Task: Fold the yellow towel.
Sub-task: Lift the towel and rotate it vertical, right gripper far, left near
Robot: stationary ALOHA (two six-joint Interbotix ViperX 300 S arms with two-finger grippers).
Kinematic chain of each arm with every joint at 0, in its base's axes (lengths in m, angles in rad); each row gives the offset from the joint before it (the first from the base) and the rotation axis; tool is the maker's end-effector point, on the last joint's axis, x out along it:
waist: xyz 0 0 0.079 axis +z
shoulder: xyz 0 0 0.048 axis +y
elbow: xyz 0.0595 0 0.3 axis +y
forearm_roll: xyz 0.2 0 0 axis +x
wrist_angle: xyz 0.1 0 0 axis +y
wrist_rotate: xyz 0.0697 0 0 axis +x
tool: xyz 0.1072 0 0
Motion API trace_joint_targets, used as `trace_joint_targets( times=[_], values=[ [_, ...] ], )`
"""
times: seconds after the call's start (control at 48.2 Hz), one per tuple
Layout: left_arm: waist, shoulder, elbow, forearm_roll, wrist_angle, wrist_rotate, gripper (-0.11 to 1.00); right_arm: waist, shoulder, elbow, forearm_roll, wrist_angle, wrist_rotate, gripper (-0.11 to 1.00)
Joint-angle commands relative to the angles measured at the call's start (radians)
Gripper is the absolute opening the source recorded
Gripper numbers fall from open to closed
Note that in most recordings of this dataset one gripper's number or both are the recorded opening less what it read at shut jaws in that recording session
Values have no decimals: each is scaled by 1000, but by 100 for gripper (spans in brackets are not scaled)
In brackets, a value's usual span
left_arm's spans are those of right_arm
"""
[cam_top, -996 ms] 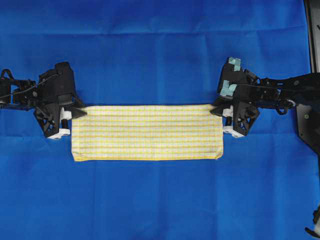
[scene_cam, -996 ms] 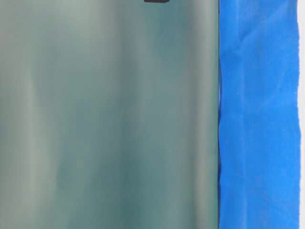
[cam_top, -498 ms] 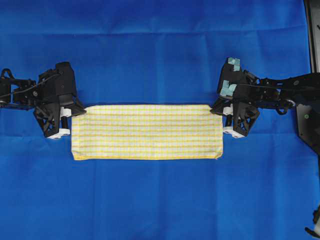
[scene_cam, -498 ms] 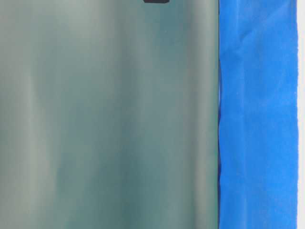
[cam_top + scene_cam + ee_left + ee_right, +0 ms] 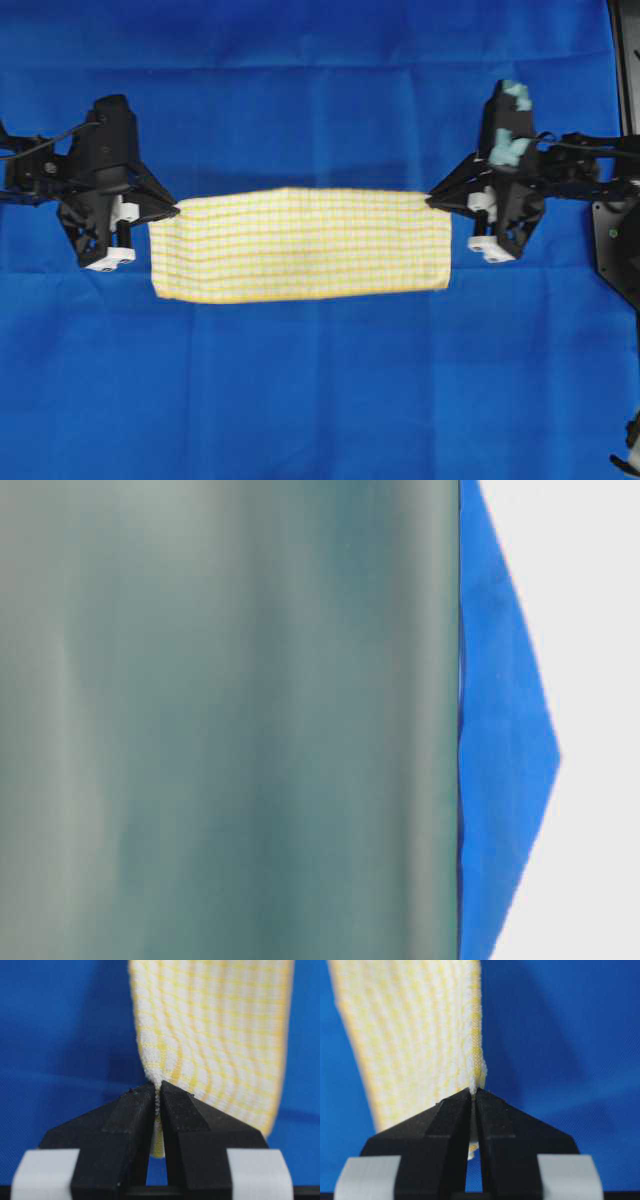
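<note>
The yellow towel (image 5: 300, 245), white with fine yellow checks, lies folded into a long strip across the middle of the overhead view. My left gripper (image 5: 176, 211) is shut on its far left corner, and my right gripper (image 5: 430, 197) is shut on its far right corner. That far edge is lifted off the table. In the left wrist view the yellow towel (image 5: 215, 1035) rises out of the pinched left gripper (image 5: 157, 1091). The right wrist view shows the yellow towel (image 5: 415, 1035) clamped in the right gripper (image 5: 473, 1094).
A large plain blue cloth (image 5: 320, 400) covers the whole table under the towel. The table-level view is mostly filled by a blurred grey-green surface (image 5: 230, 720), with a peak of blue cloth (image 5: 505, 760) at its right.
Both grippers closed on the towel's far corners and rose, lifting that far edge. In the table-level view the blue cloth now rises to a peak.
</note>
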Motion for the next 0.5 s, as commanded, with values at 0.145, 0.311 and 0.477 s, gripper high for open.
trace_joint_targets(
  times=[0.145, 0.311, 0.477],
  values=[
    [-12, -121, -12, 0, 25, 0, 2, -6, -135, -15, -32, 67, 0, 2],
    [-23, -181, -2, 0, 54, -3, 2, -6, -183, -6, -35, 95, 2, 2],
    [-26, -235, 23, 0, 58, -6, 2, -6, -210, -2, -34, 114, 3, 2]
  ],
)
